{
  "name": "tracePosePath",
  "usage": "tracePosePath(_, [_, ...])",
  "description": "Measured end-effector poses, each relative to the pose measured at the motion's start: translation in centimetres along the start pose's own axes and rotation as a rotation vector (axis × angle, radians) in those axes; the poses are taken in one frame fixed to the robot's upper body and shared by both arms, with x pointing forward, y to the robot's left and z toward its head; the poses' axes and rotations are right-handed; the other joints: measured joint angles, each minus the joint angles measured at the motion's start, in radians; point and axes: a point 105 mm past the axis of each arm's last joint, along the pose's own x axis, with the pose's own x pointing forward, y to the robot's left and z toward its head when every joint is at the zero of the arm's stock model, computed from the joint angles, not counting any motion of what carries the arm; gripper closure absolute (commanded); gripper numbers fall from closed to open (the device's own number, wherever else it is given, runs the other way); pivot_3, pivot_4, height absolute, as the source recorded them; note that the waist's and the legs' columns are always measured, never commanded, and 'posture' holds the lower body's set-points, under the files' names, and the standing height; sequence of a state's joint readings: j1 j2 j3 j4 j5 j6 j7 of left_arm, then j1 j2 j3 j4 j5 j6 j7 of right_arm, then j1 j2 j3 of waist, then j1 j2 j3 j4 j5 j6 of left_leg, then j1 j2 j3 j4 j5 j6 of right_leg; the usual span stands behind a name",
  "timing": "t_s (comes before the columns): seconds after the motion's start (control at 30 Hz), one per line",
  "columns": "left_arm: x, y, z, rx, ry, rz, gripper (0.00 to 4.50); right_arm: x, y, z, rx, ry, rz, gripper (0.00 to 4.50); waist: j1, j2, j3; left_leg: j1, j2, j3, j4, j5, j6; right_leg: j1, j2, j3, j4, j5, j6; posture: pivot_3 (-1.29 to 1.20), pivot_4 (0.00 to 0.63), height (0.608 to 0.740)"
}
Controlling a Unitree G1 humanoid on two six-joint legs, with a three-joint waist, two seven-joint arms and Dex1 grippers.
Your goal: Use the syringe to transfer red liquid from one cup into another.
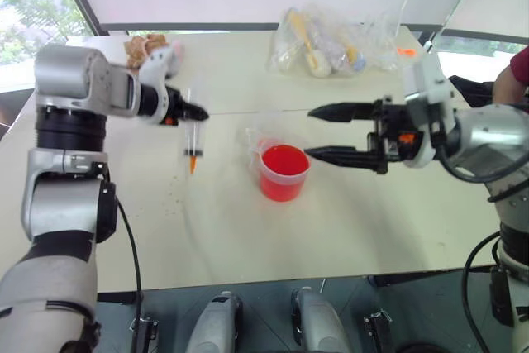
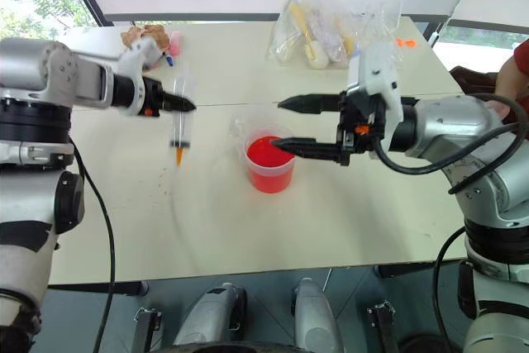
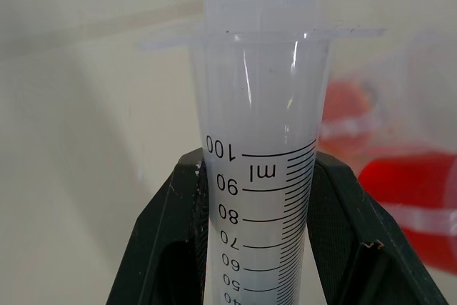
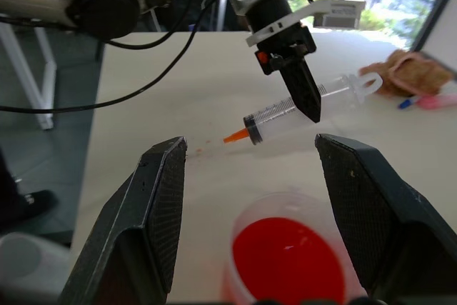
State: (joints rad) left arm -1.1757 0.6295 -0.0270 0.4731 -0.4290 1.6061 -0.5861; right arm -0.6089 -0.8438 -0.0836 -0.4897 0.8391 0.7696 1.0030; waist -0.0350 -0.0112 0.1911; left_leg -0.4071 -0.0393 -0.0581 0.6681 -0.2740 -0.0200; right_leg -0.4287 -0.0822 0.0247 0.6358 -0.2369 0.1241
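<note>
left claw (image 1: 198, 112) was clamped on the syringe (image 1: 192, 142), which hung orange tip down above the counter (image 1: 347, 221). right claw (image 1: 318, 132) stood open, empty, just beside the cup (image 1: 284, 173) of red liquid (image 1: 284, 160) at mid-counter.

Clear syringe (image 1: 193, 140) suspended tip-down, plunger seated, orange tip low, red-filled clear cup (image 1: 284, 172) upright beside, colourless cup (image 1: 258, 140) just behind

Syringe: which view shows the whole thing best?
Right wrist view: the syringe shows full length, orange tip to plunger ring, clamped in the left end effector. The left wrist view gives the upper barrel and scale close up. The head views show it small, hanging tip-down above the table.
</note>
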Motion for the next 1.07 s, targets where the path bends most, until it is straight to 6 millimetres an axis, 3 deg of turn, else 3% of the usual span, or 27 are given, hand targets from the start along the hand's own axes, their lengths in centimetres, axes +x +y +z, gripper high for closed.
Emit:
tracePosePath(0.2, [2.3, 0.4, -2.4, -0.045, 0.064, 0.002, 3.15, 0.4, 0.3, -1.1, 0.027, 0.020, -0.002, 1.54, 0.021, 0.000, 0.000, 0.000, 0.000, 0.000, 0.000, 0.000, -0.001, -0.001, -0.001, 0.000, 0.000, 0.000, 0.000, 0.00, 0.150, 0.740])
tracePosePath(0.4, [3.1, 0.7, -3.4, -0.075, 0.081, 0.013, 0.29, 0.7, 0.2, -1.8, 0.035, 0.031, -0.029, 1.50, 0.025, 0.000, 0.000, 0.000, -0.001, 0.000, 0.000, 0.000, -0.001, -0.001, -0.002, 0.000, 0.000, 0.000, 0.000, 0.00, 0.150, 0.740])
tracePosePath(0.43, [3.1, 0.6, -3.4, -0.073, 0.079, 0.015, 0.02, 0.7, 0.1, -1.8, 0.036, 0.031, -0.038, 1.50, 0.025, 0.000, 0.000, 0.000, -0.001, 0.000, 0.000, 0.000, -0.001, -0.001, -0.002, 0.000, 0.000, 0.000, 0.000, 0.00, 0.150, 0.740])
tracePosePath(0.57, [3.0, 0.8, -3.3, -0.079, 0.069, 0.031, 0.02, 0.6, 0.0, -2.2, 0.044, 0.039, -0.057, 1.50, 0.024, 0.000, 0.000, 0.000, -0.001, 0.000, 0.000, 0.000, -0.001, -0.001, -0.001, 0.000, 0.000, 0.000, 0.000, 0.00, 0.150, 0.740])
tracePosePath(0.67, [1.6, 1.8, -2.3, -0.067, -0.003, 0.083, 0.02, -0.2, -0.6, -3.0, 0.058, 0.060, -0.116, 1.50, 0.022, -0.001, 0.000, -0.001, -0.001, 0.000, 0.000, 0.000, -0.001, -0.001, -0.001, 0.000, 0.000, 0.000, 0.000, 0.00, 0.150, 0.740])
tracePosePath(0.7, [0.7, 2.3, -1.5, -0.046, -0.068, 0.105, 0.02, -0.9, -1.1, -3.3, 0.076, 0.065, -0.153, 1.50, 0.022, -0.001, 0.000, -0.001, -0.001, 0.000, 0.000, 0.000, -0.001, -0.001, -0.001, 0.001, 0.000, 0.000, 0.000, 0.00, 0.150, 0.740])
tracePosePath(0.83, [-3.9, 2.9, 3.3, 0.166, -0.590, 0.216, 0.02, -4.2, -3.4, -3.0, 0.115, 0.010, -0.334, 1.50, 0.027, 0.000, 0.000, 0.000, -0.001, 0.001, -0.002, 0.004, -0.008, -0.001, -0.005, 0.001, -0.002, 0.001, -0.001, 0.00, 0.150, 0.740])
tracePosePath(0.87, [-4.9, 2.9, 3.6, 0.193, -0.686, 0.234, 0.02, -4.9, -3.8, -2.9, 0.118, -0.002, -0.371, 1.50, 0.028, 0.000, -0.001, 0.000, -0.001, 0.001, -0.002, 0.004, -0.008, -0.001, -0.005, 0.001, -0.002, 0.001, -0.001, 0.00, 0.150, 0.740])
tracePosePath(0.93, [-5.7, 3.3, 2.8, 0.250, -0.754, 0.256, 0.02, -5.8, -4.1, -2.9, 0.122, -0.007, -0.422, 1.50, 0.027, 0.000, -0.001, 0.000, -0.001, 0.002, -0.002, 0.004, -0.008, -0.001, -0.005, 0.001, -0.003, 0.001, -0.002, 0.00, 0.150, 0.740])
tracePosePath(1.07, [-4.6, 3.7, -0.5, 0.292, -0.738, 0.173, 0.02, -6.8, -4.3, -3.3, 0.161, -0.023, -0.483, 1.50, 0.026, 0.000, -0.001, 0.000, -0.001, 0.002, -0.002, 0.001, -0.002, -0.001, -0.005, 0.001, -0.003, 0.001, -0.002, 0.00, 0.150, 0.740])
